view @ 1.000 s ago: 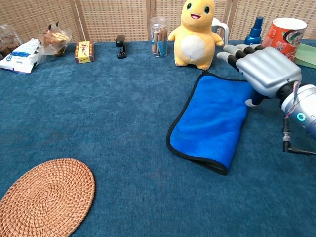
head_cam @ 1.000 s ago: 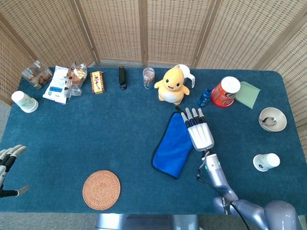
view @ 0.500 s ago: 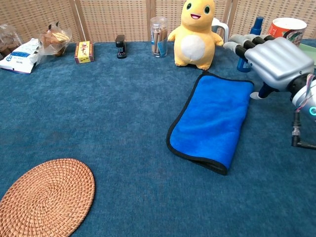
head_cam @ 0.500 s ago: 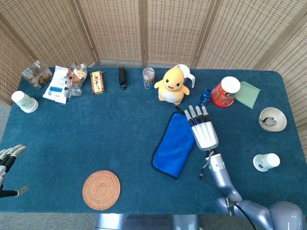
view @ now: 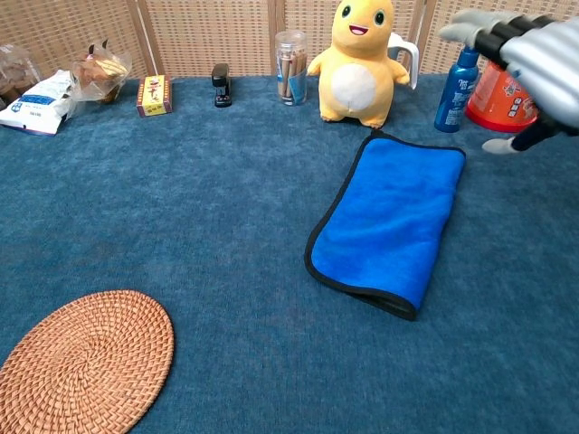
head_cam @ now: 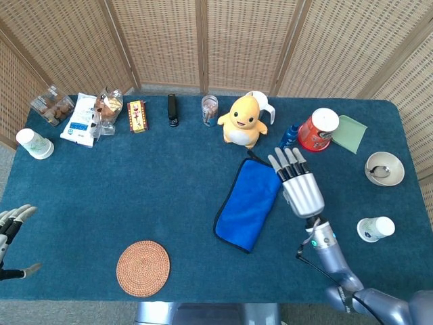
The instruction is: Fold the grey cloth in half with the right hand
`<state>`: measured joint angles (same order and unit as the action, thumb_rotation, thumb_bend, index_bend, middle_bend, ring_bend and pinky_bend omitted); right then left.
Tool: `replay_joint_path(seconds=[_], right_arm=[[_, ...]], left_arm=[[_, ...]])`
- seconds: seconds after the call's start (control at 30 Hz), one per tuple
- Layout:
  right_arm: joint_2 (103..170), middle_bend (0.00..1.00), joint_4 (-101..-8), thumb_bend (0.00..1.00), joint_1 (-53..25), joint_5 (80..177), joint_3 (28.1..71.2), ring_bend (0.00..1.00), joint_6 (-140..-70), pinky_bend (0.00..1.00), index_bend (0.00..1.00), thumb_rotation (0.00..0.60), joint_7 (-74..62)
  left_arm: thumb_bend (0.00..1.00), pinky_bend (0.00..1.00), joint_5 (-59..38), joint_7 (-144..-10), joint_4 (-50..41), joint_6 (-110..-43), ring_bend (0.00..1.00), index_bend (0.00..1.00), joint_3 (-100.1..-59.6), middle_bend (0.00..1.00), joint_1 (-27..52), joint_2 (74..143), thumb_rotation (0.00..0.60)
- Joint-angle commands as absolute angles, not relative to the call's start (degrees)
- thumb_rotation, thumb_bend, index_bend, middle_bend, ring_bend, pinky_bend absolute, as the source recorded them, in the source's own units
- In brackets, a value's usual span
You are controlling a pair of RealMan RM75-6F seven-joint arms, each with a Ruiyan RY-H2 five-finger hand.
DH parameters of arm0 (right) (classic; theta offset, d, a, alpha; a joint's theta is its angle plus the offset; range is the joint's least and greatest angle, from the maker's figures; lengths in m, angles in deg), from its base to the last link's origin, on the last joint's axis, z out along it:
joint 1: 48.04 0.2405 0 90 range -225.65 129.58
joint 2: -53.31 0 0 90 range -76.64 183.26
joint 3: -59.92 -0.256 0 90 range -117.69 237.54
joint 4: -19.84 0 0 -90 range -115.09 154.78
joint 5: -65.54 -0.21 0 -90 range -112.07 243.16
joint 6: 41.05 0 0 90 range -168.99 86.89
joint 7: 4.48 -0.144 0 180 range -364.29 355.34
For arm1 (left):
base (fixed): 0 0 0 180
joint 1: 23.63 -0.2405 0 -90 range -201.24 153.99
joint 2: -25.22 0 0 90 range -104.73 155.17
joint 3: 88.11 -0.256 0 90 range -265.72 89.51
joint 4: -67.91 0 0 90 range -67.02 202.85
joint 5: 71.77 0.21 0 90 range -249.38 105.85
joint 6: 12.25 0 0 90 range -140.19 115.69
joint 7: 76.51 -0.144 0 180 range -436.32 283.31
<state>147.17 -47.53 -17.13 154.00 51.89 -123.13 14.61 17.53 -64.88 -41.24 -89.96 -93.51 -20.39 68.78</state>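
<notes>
Cloth (head_cam: 247,210), blue rather than grey, lies folded in half on the table (head_cam: 135,189), just near of the yellow plush toy (head_cam: 241,120) and far-right of the round woven mat (head_cam: 143,268). Right hand (head_cam: 301,189) hangs just right of the cloth, raised off it, fingers (head_cam: 285,161) straight and spread, holding nothing. Left hand (head_cam: 9,230) sits at the table's near-left edge, fingers apart, empty.
</notes>
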Motion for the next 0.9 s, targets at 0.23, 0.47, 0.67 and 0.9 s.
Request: replay_joint_path(seconds=[0.23, 0.47, 0.67, 0.9], right_arm=[[136.4, 0.00, -59.5, 0.00, -25.9, 158.8, 56.6, 0.00, -133.5, 0.12, 0.00, 0.597, 5.9], [128.6, 0.00, -72.7, 0.00, -33.9, 157.7, 59.5, 0.00, -138.7, 0.10, 0.00, 0.589, 7.6], [124.4, 0.00, -79.2, 0.00, -40.3, 158.1, 62.2, 0.00, -143.6, 0.05, 0.00, 0.589, 8.7], [121.2, 0.00, -80.9, 0.00, -45.5, 160.5, 65.4, 0.00, -146.0, 0.02, 0.00, 0.589, 4.7]], left_arm=[[0.12, 0.00, 17.7, -66.3, -41.1, -92.0, 0.00, 0.00, -93.1, 0.00, -21.2, 69.5, 0.600], [0.12, 0.00, 17.9, -67.8, -40.9, -94.0, 0.00, 0.00, -92.7, 0.00, -21.9, 70.2, 0.600], [0.12, 0.00, 18.9, -70.2, -40.5, -96.5, 0.00, 0.00, -92.3, 0.00, -22.8, 71.9, 0.600], [0.12, 0.00, 20.1, -72.3, -40.2, -98.3, 0.00, 0.00, -92.2, 0.00, -23.6, 73.2, 0.600]])
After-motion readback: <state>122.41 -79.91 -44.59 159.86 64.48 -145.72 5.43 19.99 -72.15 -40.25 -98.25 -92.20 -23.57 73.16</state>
